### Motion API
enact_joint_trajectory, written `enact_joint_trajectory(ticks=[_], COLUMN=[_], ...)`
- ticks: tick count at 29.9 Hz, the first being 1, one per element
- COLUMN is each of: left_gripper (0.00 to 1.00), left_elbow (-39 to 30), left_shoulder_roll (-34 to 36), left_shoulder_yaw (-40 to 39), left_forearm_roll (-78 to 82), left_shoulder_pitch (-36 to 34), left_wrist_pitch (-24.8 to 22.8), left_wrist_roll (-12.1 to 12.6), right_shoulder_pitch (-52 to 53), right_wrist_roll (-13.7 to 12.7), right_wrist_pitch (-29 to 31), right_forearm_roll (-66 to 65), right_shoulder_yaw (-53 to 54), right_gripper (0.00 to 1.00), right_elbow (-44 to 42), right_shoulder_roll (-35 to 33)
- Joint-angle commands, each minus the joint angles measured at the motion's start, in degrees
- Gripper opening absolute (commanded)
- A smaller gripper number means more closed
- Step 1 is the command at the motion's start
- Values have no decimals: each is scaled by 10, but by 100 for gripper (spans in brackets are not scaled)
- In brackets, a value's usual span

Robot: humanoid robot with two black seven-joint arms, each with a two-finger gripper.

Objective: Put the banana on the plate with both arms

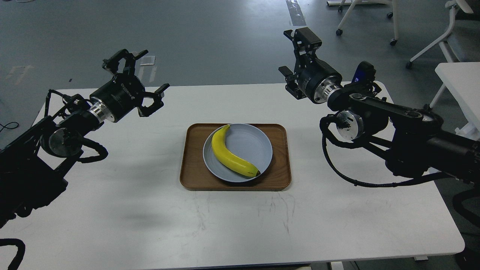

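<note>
Black left claw gripper point(144, 80): raised above the far left of the table; fingers spread apart, nothing between them; well apart from the fruit
Black right claw gripper point(294, 56): raised above the far right of the table, pointing up and away; jaws stand apart and empty; likewise well clear of the tray
Silver wrist rings: one behind each claw, with black cables looping below the forearms; both arms come in from the left and right edges of the view
Curved bright-yellow banana with a dark tip point(231, 153): lying on the plate, slanting from upper left to lower right; dark tip at the near right rim, the other end reaching the far left rim
Round pale blue-grey matte plate point(253, 144): sitting inside the tray, near its middle
Rectangular brown wooden tray with rounded corners point(279, 157): flat on the table, centred between the two arms
White tabletop point(131, 210): scuffed with faint grey marks near the front
Task state: judged done or all but done; the fruit rests wholly within the plate and neither claw touches it
Handling: probably light, fairly firm yet easily bruised; smooth peel may slip under hard pads; the curve lets it rock or roll
Where to hold: if it needs shifting, I would take it across the thick middle, gently; the second claw steadying near one end
</note>
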Motion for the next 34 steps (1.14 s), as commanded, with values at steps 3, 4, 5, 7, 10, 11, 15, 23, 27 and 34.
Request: enact_joint_trajectory(ticks=[3,4,5,7,10,11,15,23,27,34], left_gripper=[98,98,98,98,98,98,98,98,98,98], left_elbow=[-4,-5,-5,-5,-5,-5,-5,-8,-8,-8], left_shoulder_roll=[5,8,10,11,9,8,7,20,20,16], left_shoulder_yaw=[0,0,0,0,0,0,-1,-15,-15,-12], left_forearm_roll=[-1,-1,-1,-1,-1,-1,-1,-1,0,0], left_shoulder_pitch=[18,22,22,22,24,25,25,24,24,24], left_wrist_pitch=[0,-2,-3,-3,-3,-3,-3,-3,-3,-3], left_wrist_roll=[-16,-16,-16,-16,-17,-17,-19,-18,-18,-18], right_shoulder_pitch=[-20,-21,-22,-23,-29,-30,-33,-31,-30,-30], right_wrist_roll=[-1,-1,-1,-1,-1,-1,-1,-10,-17,-16], right_wrist_pitch=[99,103,105,106,106,106,111,119,132,127], right_forearm_roll=[2,0,-1,-2,-3,-3,4,27,31,25], right_shoulder_yaw=[20,19,12,6,6,7,21,39,39,35], right_gripper=[99,99,99,99,99,99,99,99,99,100], right_elbow=[-1,-4,-7,-9,-9,-9,-7,-6,-6,-8], right_shoulder_roll=[-18,-24,-29,-32,-37,-36,-34,-38,-45,-59])
